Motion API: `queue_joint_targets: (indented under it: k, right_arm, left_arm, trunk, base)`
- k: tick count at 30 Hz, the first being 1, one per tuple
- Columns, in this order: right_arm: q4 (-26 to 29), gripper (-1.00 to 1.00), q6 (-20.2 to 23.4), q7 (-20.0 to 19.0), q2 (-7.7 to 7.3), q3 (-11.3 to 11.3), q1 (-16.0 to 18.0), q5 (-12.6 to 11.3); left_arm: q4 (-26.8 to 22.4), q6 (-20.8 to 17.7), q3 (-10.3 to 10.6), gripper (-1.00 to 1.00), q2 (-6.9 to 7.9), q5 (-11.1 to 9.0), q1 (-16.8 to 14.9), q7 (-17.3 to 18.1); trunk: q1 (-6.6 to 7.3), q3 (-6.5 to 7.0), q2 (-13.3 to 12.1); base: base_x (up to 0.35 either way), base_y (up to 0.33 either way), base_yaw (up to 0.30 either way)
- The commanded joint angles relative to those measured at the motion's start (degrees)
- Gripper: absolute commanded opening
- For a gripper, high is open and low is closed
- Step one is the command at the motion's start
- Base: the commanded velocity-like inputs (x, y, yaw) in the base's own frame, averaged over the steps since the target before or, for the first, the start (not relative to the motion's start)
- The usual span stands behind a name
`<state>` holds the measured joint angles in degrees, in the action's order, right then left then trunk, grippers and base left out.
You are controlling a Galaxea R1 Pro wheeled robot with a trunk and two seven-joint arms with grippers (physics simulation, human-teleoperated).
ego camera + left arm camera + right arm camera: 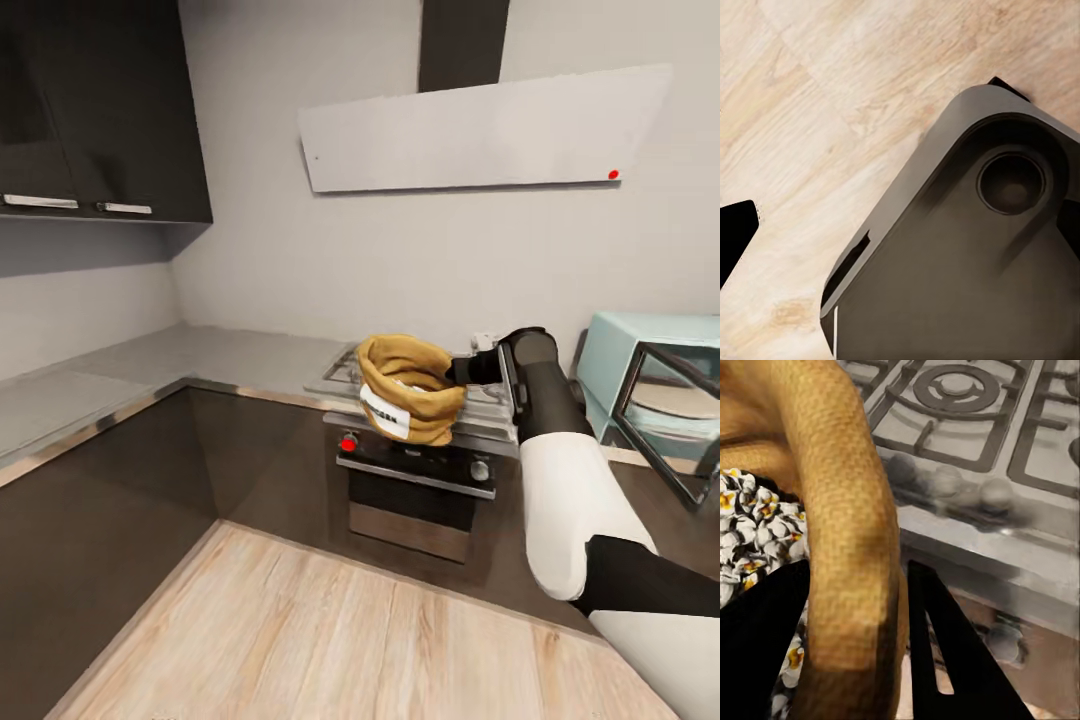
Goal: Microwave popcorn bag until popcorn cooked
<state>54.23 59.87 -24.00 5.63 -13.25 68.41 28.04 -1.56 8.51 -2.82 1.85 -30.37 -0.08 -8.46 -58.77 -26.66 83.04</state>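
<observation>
The tan popcorn bag (408, 388) hangs in the air in front of the gas hob, its white label facing the floor side. My right gripper (462, 372) is shut on the bag's rolled rim. In the right wrist view the rim (847, 532) runs between the two black fingers (945, 660), and white and yellow popped kernels (750, 532) show inside the bag. The mint-blue microwave (625, 350) stands on the grey countertop (150, 365) at the right, with its dark glass door (665, 420) swung open. A dark fingertip (735, 232) of the left gripper shows over the wooden floor.
A gas hob (967, 405) with a steel built-in oven (415, 490) below lies under the bag. A white range hood (480, 130) hangs above, dark wall cabinets (90, 110) at the upper left. The robot's dark base (967, 247) stands on the wood floor (350, 640).
</observation>
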Motion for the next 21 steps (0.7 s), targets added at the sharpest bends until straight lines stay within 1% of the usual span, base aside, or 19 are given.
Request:
queue_joint_targets:
  k: [1, 2, 4, 10, 12, 18, 21]
  right_arm:
    - [0.1, -1.00, 0.1, -0.5, 0.09, -0.6, -1.0, 0.4]
    - [0.2, -1.00, 0.1, -0.5, 0.05, -0.7, -1.9, 0.5]
    - [-0.1, -1.00, 0.1, -0.5, -0.05, -0.9, -2.6, 0.5]
    - [-0.5, -1.00, 0.1, -0.6, -0.09, -0.9, -3.1, 0.4]
    - [-0.4, -1.00, 0.1, -0.6, -0.09, -0.9, -3.4, 0.4]
    - [-0.3, -1.00, 0.1, -0.7, -0.10, -1.1, -3.5, 0.4]
    - [-0.3, -1.00, 0.1, -0.7, -0.09, -1.1, -3.6, 0.4]
  left_arm:
    - [0.0, 0.1, -0.3, 1.00, 0.00, 0.2, 0.0, -0.1]
    - [0.0, 0.1, -0.3, 1.00, 0.00, 0.1, 0.0, -0.1]
    - [0.0, 0.1, -0.3, 1.00, 0.00, 0.1, 0.0, -0.1]
    - [0.0, 0.1, -0.3, 1.00, 0.05, 0.1, 0.0, -0.1]
    - [0.0, 0.1, -0.3, 1.00, 0.18, 0.1, 0.0, -0.1]
    - [0.0, 0.0, -0.1, 1.00, 0.20, 0.2, 0.0, 0.1]
    - [-0.1, 0.1, -0.2, 1.00, 0.05, 0.3, 0.0, 0.2]
  trunk:
    - [0.04, -0.06, 0.0]
    - [0.04, -0.06, 0.0]
    - [0.04, -0.06, 0.0]
    - [0.04, -0.06, 0.0]
    - [0.04, -0.06, 0.0]
    - [0.04, -0.06, 0.0]
    - [0.04, -0.06, 0.0]
  base:
    - [-0.344, 0.000, -0.298]
    - [-0.344, 0.000, -0.298]
    - [-0.344, 0.000, -0.298]
    - [-0.338, 0.000, -0.298]
    - [-0.133, 0.000, -0.298]
    - [-0.025, 0.000, -0.298]
    - [-0.262, 0.000, -0.298]
